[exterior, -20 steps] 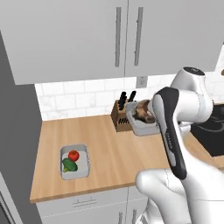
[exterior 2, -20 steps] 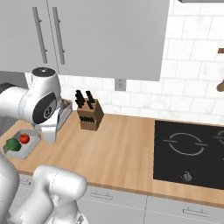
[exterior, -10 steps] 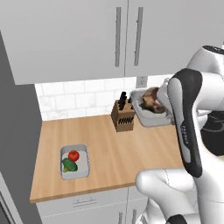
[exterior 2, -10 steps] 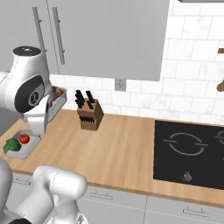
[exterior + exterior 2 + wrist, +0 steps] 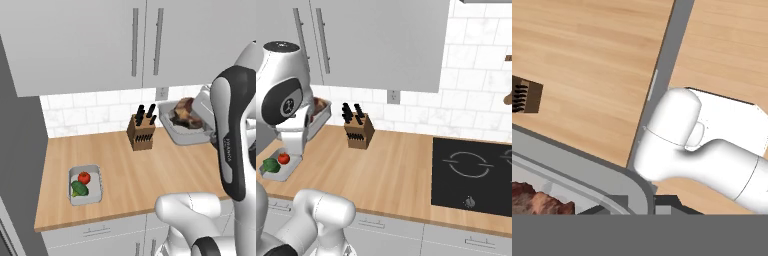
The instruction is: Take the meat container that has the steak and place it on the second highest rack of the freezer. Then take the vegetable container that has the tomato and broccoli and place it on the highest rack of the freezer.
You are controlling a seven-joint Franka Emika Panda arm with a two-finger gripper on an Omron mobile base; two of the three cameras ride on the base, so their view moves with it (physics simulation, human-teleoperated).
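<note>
A: Where is the meat container [image 5: 187,131] at this point?

B: Up in the air, clear of the counter [image 5: 130,165], above its back edge and just right of the knife block [image 5: 141,131]. The steak [image 5: 184,110] lies inside it, a brown and reddish lump against the grey floor of the tray.

A: Why does it hang there rather than sit on the wood?

B: The gripper [image 5: 643,207] has it. In the hand view the dark fingertips are pinched tight on the rim at one corner, so I judge the tray is clamped by its edge and carried. It looks roughly level in the left base view, which keeps the steak from sliding.

A: And the other tray?

B: The vegetable container [image 5: 85,185] rests near the front left corner of the counter, with the tomato [image 5: 84,177] and the broccoli [image 5: 79,189] touching each other inside. It seems untouched, which fits the order of the task: meat first, vegetables second.

A: Any sign of the freezer?

B: A tall dark-grey panel [image 5: 20,165] runs down the left edge of the left base view, beside the counter's left end. It may be the freezer's side, but I cannot tell; no shelves show.

A: So how far along?

B: Early, I'd say. The first tray is lifted but not yet shelved.
</note>
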